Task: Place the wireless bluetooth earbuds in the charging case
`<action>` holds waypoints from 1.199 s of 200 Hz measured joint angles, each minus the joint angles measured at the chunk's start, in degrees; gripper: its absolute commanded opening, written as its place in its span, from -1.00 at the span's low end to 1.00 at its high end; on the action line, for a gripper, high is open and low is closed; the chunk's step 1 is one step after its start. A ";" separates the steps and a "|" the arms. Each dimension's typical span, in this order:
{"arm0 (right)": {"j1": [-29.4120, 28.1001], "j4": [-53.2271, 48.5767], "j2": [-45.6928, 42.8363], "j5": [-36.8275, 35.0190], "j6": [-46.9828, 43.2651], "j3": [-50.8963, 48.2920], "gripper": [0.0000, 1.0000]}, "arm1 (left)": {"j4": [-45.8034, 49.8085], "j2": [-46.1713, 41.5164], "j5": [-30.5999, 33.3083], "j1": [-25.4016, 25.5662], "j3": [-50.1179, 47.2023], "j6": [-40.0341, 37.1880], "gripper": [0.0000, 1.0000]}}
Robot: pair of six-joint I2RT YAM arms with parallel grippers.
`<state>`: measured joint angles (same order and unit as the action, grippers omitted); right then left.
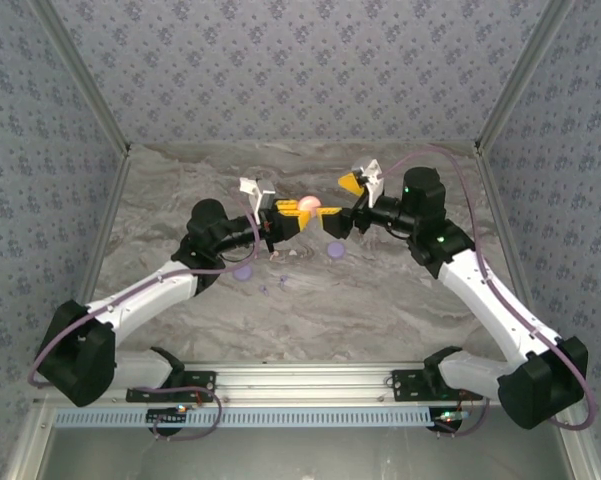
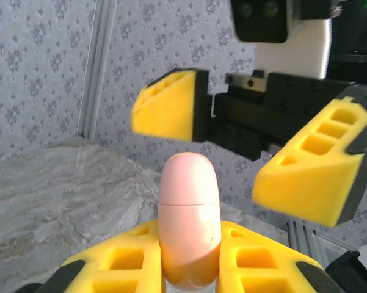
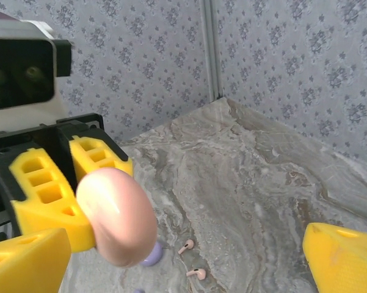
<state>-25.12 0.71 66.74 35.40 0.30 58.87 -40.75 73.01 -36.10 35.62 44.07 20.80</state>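
The left gripper (image 1: 290, 219) is clamping the pink case (image 2: 188, 207) upright above the table (image 1: 400, 300), and the right gripper (image 2: 241, 137) is gaping wide and empty just beyond the case. The case is looking closed, so opening and every insertion are seemingly left. Lilac discs (image 1: 334, 249) and the earbuds (image 3: 185, 246) are lying loose below the case.

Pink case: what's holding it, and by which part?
The left end effector clamps the glossy pink egg-shaped plastic charging case by its base end, below the lid seam, between yellow fingers. The right end effector stands open, holding nothing.
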 measured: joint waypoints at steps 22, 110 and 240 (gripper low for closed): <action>-0.50 0.02 1.53 -0.09 0.42 0.81 1.00 | -0.63 -0.68 0.22 0.09 -0.07 -0.70 -1.00; 0.87 -0.52 5.79 -0.66 2.36 6.71 1.00 | -1.29 -2.27 2.08 0.42 -1.42 -3.93 -1.00; 4.81 -6.49 3.48 -4.68 8.09 9.46 1.00 | 5.75 -13.97 9.44 0.83 -6.58 -11.08 -1.00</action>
<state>-20.32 -5.78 70.22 30.72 8.38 68.34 -35.00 59.05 -26.65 36.45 37.50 9.72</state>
